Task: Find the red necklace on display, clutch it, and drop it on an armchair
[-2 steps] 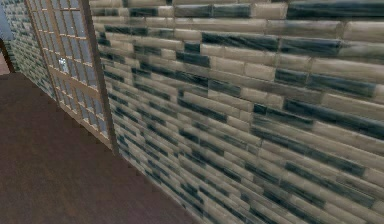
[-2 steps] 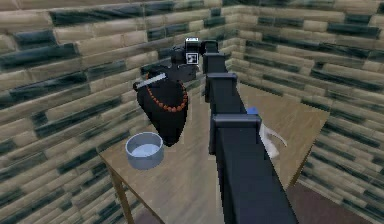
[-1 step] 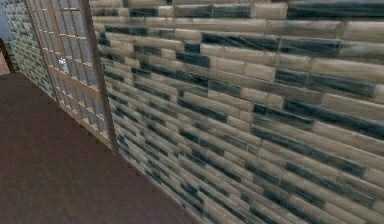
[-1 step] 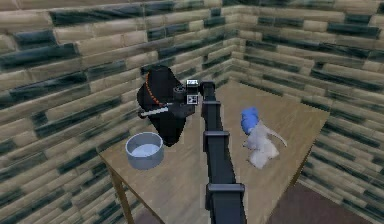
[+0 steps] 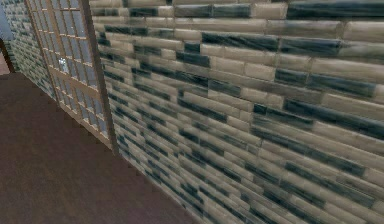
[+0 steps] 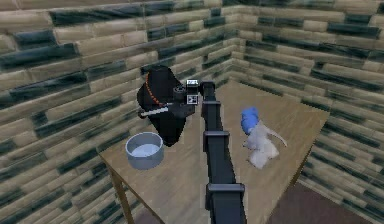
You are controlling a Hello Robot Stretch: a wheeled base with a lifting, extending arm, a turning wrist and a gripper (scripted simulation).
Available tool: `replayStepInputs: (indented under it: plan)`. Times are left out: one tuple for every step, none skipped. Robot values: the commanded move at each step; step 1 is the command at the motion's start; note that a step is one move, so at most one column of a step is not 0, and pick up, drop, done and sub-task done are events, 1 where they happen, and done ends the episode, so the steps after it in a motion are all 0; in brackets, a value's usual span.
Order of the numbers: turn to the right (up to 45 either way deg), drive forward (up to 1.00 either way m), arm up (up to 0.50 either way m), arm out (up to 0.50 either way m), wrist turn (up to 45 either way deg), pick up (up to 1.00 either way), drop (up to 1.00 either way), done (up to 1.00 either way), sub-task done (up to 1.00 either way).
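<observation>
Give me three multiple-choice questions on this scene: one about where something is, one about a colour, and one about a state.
1. Where does the bowl stand?
A) on the floor
B) on the wooden table, by the black display bust
C) on a wall shelf

2. What colour is the top of the white object?
A) blue
B) green
C) yellow

3. How does the bowl sit?
A) upside down
B) on its side
C) upright, mouth up

Answers:
1 B: it rests on the tabletop next to the bust's base.
2 A: a blue cap tops its white body.
3 C: its round rim faces up and the inside shows.
</observation>
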Motion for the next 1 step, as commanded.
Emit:
replayStepInputs:
  plan:
    - [0.0,0.0,0.1,0.0,0.0,0.0,0.0,0.0,0.0]
